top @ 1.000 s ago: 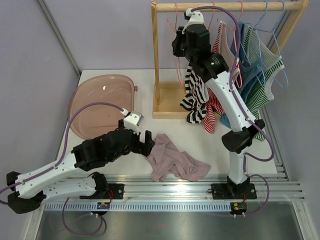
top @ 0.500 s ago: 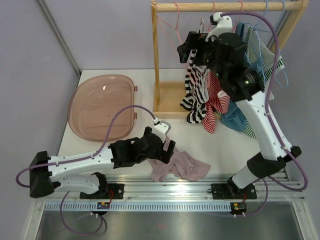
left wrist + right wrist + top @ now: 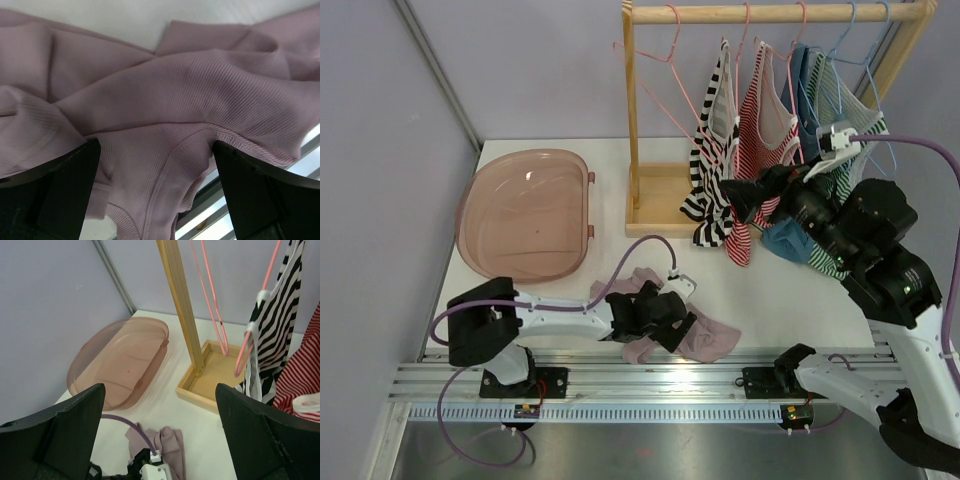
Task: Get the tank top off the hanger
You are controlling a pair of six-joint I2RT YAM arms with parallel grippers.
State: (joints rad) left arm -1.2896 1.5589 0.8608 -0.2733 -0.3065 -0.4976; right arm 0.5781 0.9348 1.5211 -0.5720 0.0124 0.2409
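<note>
Top external showed my left gripper (image 3: pixel 670 318) spread wide, low over the mauve tank top (image 3: pixel 715 341), right gripper (image 3: pixel 744 198) raised, jaws apart.

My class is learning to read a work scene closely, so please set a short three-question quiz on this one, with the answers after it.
1. True or false: the pink top lies inside the tub.
2. Which hanging top is nearest the tub? A) red striped top B) black-and-white striped top C) blue top
3. Fill in: the left arm holds its jaws ____ over the pink top.

Key
1. False; it lies on the table.
2. B
3. open
</note>
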